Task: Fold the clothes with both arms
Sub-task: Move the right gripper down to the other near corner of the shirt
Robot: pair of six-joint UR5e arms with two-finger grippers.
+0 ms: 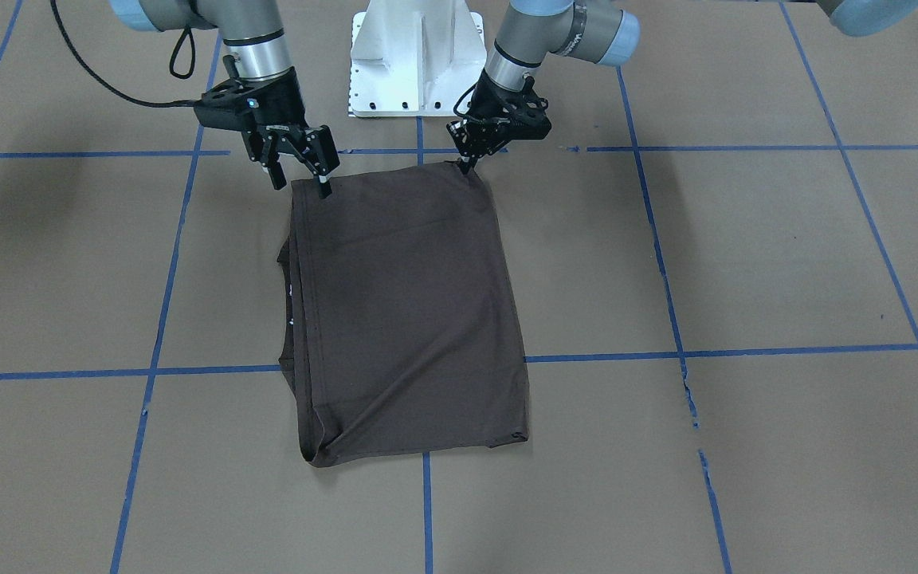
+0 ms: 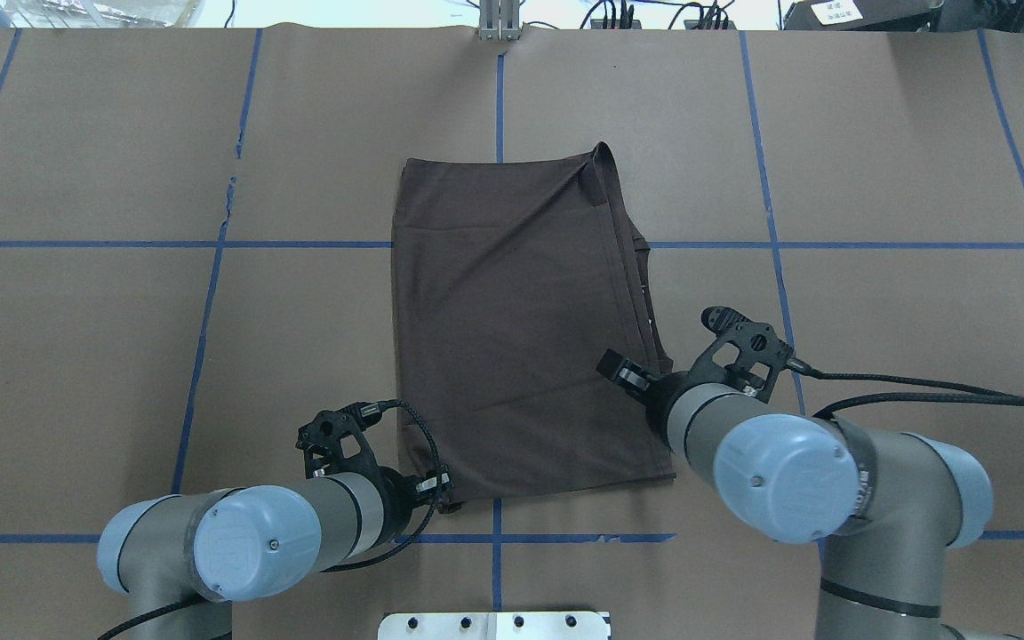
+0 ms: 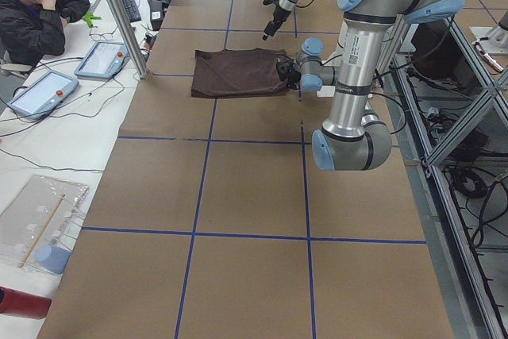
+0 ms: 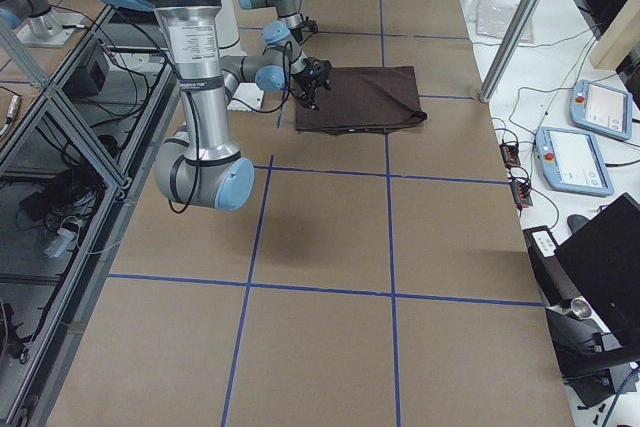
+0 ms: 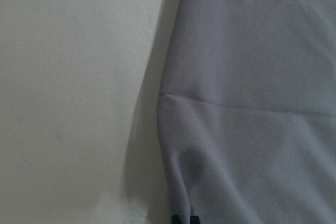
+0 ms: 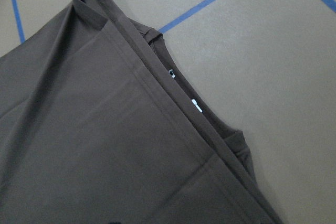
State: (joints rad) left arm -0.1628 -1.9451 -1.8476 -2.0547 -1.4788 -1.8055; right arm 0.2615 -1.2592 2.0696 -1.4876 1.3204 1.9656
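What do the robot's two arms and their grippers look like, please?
Both the left arm and right arm are silver tubes with grey joints and light blue round caps. Black cables loop along each wrist. The left gripper and right gripper are black, with two slim fingers and open-framed linkages.

Brown-papered table [image 1: 786, 255] crossed by blue tape [image 1: 746, 350], white desk [image 3: 48, 140] alongside.

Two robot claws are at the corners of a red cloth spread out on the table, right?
Not red: the cloth is dark brown, as the front-facing view shows. It does lie spread out on the table, with the left gripper and right gripper at its corners.
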